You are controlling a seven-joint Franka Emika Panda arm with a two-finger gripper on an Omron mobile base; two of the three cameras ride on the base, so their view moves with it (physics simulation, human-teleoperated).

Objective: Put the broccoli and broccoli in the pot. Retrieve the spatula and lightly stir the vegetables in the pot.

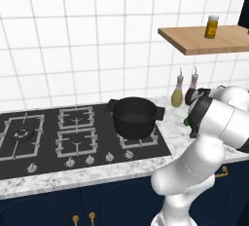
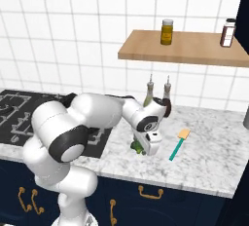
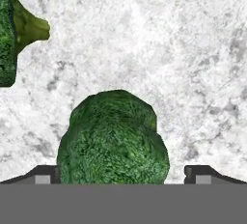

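while both green pieces lie on the marble counter [image 2: 204,161] and the pot [image 1: 134,117] on the stove [image 1: 44,142] looks to hold nothing, the step in hand reads as the first pickup. the gripper [image 3: 123,175] hangs low over the near broccoli [image 3: 114,138], its jaws spread wide and holding nothing, one dark tip at about 8 o'clock and the other at about 4 o'clock of the hand view with the floret between them. the next move, as i judge it, calls for a short drop so the tips straddle the floret, a gentle close, then a lift and a carry over to the pot, which sits on the front right burner well apart from here. the near piece shows only its rounded crown, so i cannot tell its long axis or where its stem points. the second broccoli [image 3: 10,35] sits at 10 o'clock in the hand view, its pale stem pointing toward 3 o'clock, so it lies on its side with its length running roughly 9 to 3. in the right base view the spatula [image 2: 179,144] lies near the hand, on the counter, its long axis running from the teal handle at 7 o'clock to the tan blade at 1 o'clock.
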